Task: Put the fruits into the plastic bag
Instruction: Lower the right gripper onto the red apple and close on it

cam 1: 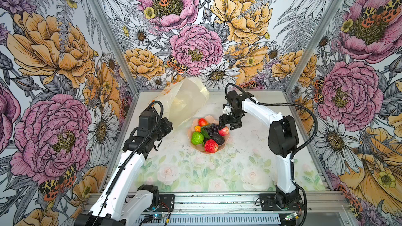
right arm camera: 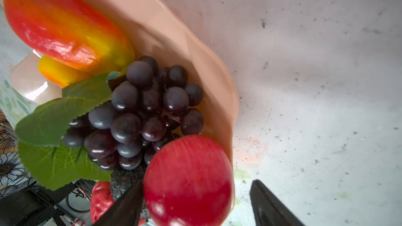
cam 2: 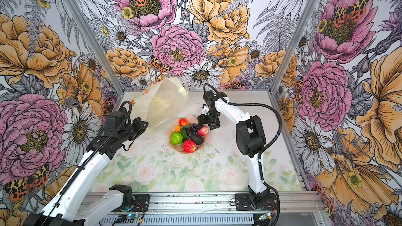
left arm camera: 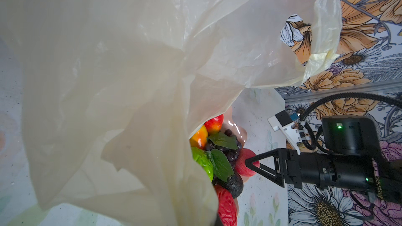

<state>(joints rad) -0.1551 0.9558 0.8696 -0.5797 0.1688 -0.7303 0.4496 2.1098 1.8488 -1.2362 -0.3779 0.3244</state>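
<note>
Right wrist: the right gripper (right arm camera: 198, 192), released, is straddling the red toy apple (right arm camera: 187, 177) at the pink scalloped bowl (right arm camera: 163, 38) rim. The left gripper (cam 1: 169, 126) is clenching the pale-yellow plastic bag (cam 1: 185, 103)

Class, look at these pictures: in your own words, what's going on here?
The left gripper is shut on the plastic bag, holding it up beside the pink bowl. The fruits lie in the bowl. The right gripper, jaws open, straddles the smooth red apple at the bowl's rim, not yet gripping it.
</note>
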